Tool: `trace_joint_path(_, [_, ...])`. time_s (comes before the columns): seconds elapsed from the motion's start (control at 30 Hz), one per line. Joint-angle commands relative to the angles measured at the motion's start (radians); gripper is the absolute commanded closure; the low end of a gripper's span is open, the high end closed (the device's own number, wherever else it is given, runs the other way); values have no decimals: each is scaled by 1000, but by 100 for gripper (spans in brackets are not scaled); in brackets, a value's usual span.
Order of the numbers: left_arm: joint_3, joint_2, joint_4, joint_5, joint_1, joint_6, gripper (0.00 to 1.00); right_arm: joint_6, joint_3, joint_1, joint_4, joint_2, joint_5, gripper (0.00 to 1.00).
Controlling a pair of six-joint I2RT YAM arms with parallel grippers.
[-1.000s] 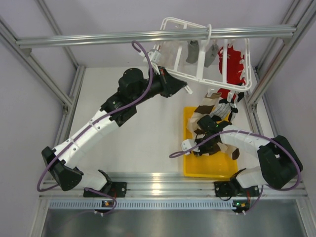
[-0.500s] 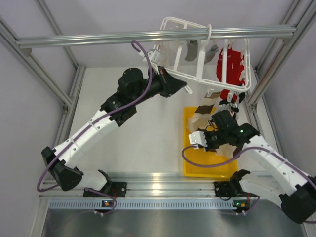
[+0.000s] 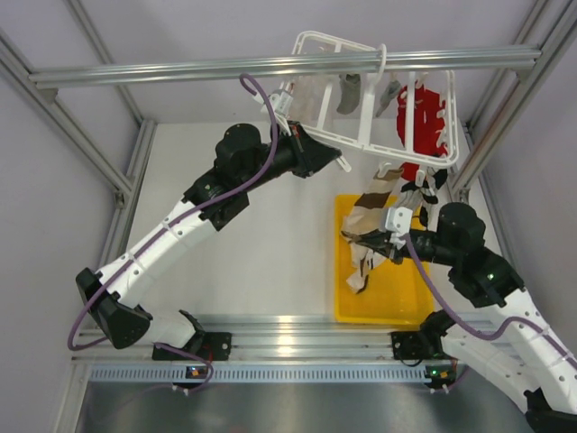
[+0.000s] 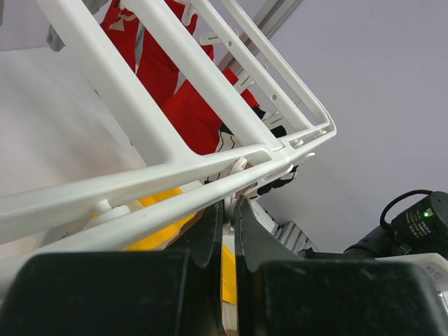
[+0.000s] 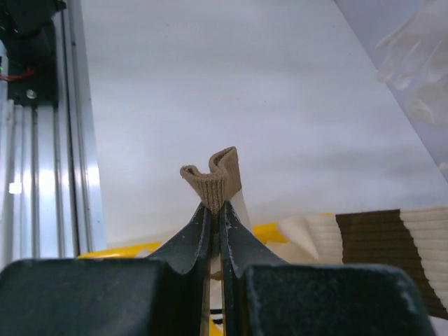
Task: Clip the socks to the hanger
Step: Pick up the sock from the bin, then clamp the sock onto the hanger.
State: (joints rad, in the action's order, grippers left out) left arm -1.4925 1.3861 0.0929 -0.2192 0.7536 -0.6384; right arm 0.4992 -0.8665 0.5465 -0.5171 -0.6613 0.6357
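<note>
The white hanger (image 3: 362, 137) hangs from the top rail, tilted. My left gripper (image 3: 337, 163) is shut on a white clip at the hanger's near edge (image 4: 233, 203), under the frame bars (image 4: 175, 70). My right gripper (image 3: 377, 242) is shut on the beige cuff of a sock (image 5: 213, 180). That sock (image 3: 359, 267) dangles from it above the yellow tray. More cream and brown socks (image 3: 377, 195) hang or lie between the tray's far end and the hanger, and one shows in the right wrist view (image 5: 378, 241).
The yellow tray (image 3: 401, 305) lies at the front right. A red garment (image 3: 424, 122) and two grey socks (image 3: 350, 92) hang on the hanger. An aluminium rail (image 3: 180, 70) crosses the top and frame posts stand at both sides.
My right arm has risen from the tray, lifting a sock by its cuff. The left arm and the hanger have stayed put.
</note>
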Motion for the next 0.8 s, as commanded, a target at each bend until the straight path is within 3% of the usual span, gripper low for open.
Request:
trace_joint_path(0.0, [-15, -2, -30, -6, -8, -9, 100, -195, -60, -8, 147, -36, 110, 100])
trace_joint_path(0.27, [12, -21, -45, -55, -20, -7, 100, -350, -120, -83, 210, -124, 145, 100])
trace_joint_path(0.5, [18, -21, -45, -77, -20, 2, 100, -361, -88, -92, 370, -80, -181, 100])
trace_joint_path(0.77, [-3, 5, -24, -75, -22, -10, 100, -239, -6, -65, 509, -32, -323, 100])
